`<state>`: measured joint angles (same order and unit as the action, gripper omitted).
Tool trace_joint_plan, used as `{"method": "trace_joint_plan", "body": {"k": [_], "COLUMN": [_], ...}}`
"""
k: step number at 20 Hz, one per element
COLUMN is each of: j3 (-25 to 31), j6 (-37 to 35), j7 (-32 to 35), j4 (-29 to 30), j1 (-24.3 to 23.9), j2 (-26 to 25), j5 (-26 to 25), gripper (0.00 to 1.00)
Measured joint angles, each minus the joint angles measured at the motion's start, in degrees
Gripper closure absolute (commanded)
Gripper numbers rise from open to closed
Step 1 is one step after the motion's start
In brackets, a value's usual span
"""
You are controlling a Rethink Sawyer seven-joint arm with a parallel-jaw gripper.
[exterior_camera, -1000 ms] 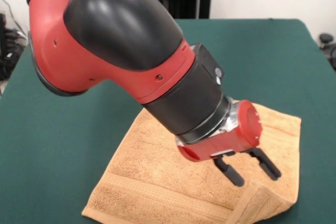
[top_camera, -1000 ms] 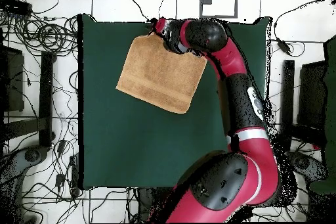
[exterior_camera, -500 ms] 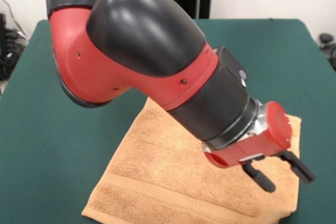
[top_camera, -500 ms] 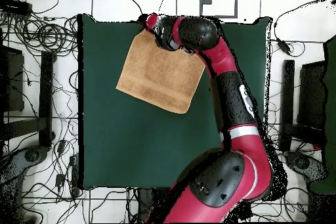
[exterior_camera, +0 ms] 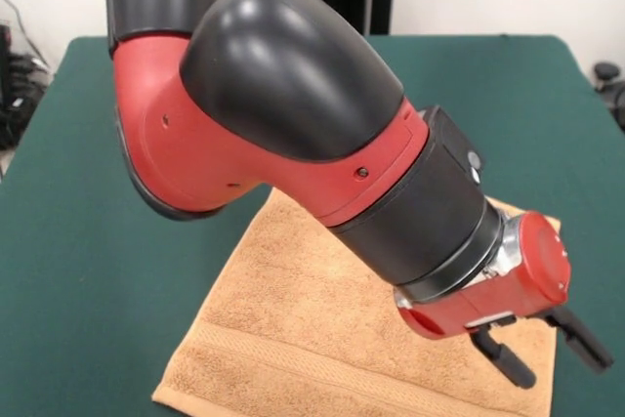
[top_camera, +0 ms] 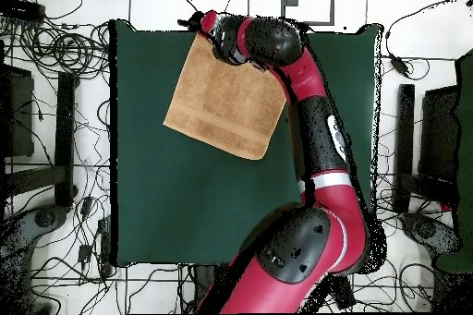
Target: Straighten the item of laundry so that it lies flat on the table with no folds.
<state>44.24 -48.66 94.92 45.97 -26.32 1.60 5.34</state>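
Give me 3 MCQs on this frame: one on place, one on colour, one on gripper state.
1. Where on the table does the towel lie in the overhead view?
A. Upper part, near the top edge
B. Dead centre
C. Bottom edge

2. What colour is the towel?
A. White
B. Orange-tan
C. Blue

3. What is the gripper doing?
A. Shut on the towel
B. Shut on a white tag
C. Open, holding nothing

Answers:
1. A: the overhead view shows the towel's top corner almost at the table's upper edge, with bare green felt below.
2. B: both views show orange-tan terry cloth on the green table.
3. C: the front view shows the two black fingers spread apart, with nothing between them.
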Motion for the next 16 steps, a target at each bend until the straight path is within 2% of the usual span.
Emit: {"method": "trace_joint_plan", "body": {"k": [7,12,16], "j3": [-1.6,-10.0,-18.6], "j6": [0.0,-1.6,-8.3], "j7": [0.0,0.0,0.0], "j4": [-0.8,-0.6,-0.4], "j1": [0.5,2.7,4.7], "j2": [1.0,5.8,11.9], "j5": [-1.6,-5.8,-8.5], "gripper": [0.00,0.00,0.00]}}
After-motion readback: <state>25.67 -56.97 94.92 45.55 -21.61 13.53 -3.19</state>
